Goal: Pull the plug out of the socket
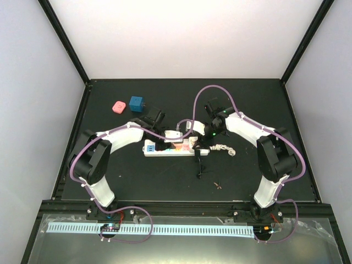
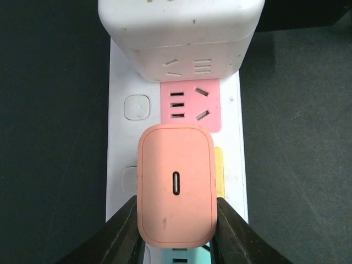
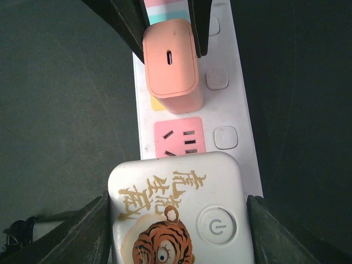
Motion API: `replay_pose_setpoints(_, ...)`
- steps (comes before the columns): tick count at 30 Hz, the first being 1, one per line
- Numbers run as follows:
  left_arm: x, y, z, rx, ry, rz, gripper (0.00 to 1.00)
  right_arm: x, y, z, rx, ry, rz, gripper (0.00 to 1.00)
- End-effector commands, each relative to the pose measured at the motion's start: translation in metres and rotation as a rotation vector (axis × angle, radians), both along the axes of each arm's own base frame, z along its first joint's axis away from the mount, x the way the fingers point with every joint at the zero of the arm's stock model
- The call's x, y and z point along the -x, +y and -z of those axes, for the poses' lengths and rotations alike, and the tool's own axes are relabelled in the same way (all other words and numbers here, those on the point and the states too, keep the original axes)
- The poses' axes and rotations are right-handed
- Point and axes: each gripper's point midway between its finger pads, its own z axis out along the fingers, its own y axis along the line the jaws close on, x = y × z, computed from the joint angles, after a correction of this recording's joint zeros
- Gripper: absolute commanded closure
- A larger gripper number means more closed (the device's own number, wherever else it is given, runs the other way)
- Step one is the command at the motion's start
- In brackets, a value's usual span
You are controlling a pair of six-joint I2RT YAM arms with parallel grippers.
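- We are looking at the socket (image 1: 159,149), a long white power strip lying flat near the middle of the black table (image 1: 247,176), with its bundled cord (image 1: 224,148) at its right end.
- We are seeing a peach plug (image 2: 176,184) with a slot port on its top face, seated upright in the strip beside a free pink outlet (image 2: 190,104).
- We are finding the left gripper (image 2: 176,231) clamped on this plug, one dark finger (image 2: 124,231) pressing each side of its lower end, the jaws standing only as wide as the plug.
- We are noticing a big white adapter (image 3: 181,214) with a tiger picture and a power button, sitting on the strip on the far side of the pink outlet from the plug.
- We are seeing the right gripper (image 3: 177,231) straddling that adapter, its widely spread fingers (image 3: 88,231) lying against both sides.
- We are also spotting a blue cube (image 1: 136,103) and a small pink piece (image 1: 118,106) lying close together at the rear left of the table, well apart from the strip.
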Motion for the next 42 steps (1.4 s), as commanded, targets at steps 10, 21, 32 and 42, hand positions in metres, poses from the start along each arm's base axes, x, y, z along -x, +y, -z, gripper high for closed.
replay_pose_setpoints(10,-0.003,-0.026,-0.044,0.14,0.033,0.007,0.8,0.003,-0.003,0.024,0.048,0.009,-0.012,0.61)
replay_pose_setpoints(21,-0.007,-0.018,-0.055,0.199,0.087,0.006,0.84,0.003,-0.005,0.027,0.058,0.013,-0.01,0.67)
replay_pose_setpoints(32,-0.025,0.01,-0.076,0.229,0.062,-0.083,0.84,0.002,-0.004,0.026,0.06,0.012,-0.004,0.67)
replay_pose_setpoints(42,-0.084,0.087,-0.094,0.336,0.171,-0.422,0.83,0.001,-0.005,0.027,0.065,0.013,0.005,0.66)
